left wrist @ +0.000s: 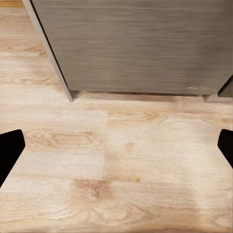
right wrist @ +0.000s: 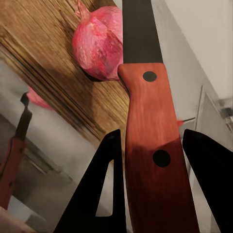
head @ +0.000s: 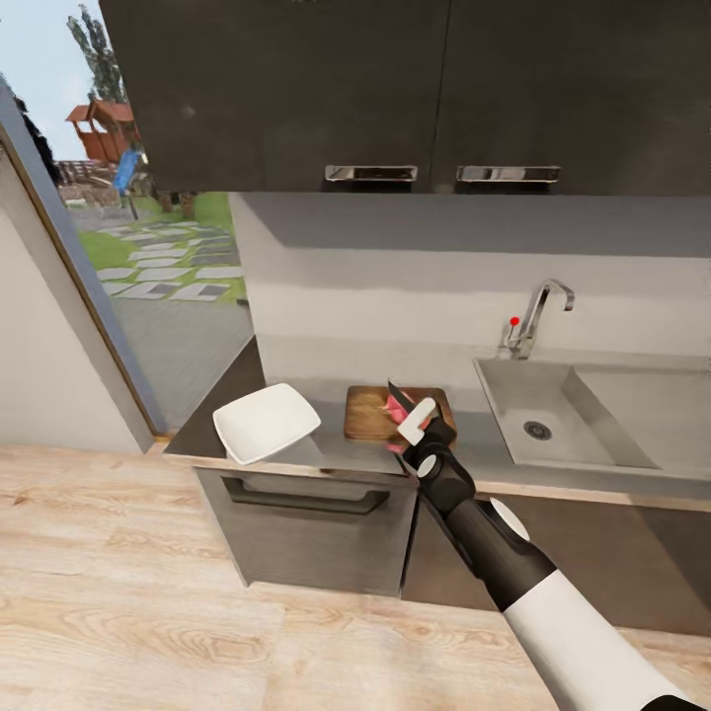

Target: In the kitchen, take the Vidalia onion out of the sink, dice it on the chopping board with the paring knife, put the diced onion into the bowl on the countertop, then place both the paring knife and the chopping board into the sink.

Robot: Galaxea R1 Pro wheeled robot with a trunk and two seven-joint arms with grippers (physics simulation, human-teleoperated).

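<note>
Onion (right wrist: 99,41) on woodgrain chopping board (right wrist: 53,58)

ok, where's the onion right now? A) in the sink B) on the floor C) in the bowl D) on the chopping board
D: the reddish onion sits on the chopping board, next to the blade of the paring knife held in the right gripper; the sink and bowl look empty.

Right pincer (right wrist: 150,184) clamped, left pincer (left wrist: 116,145) spread.

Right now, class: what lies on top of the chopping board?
A pink onion rests on the chopping board. The right gripper holds the paring knife over it, hiding part of the onion and board behind.
</note>
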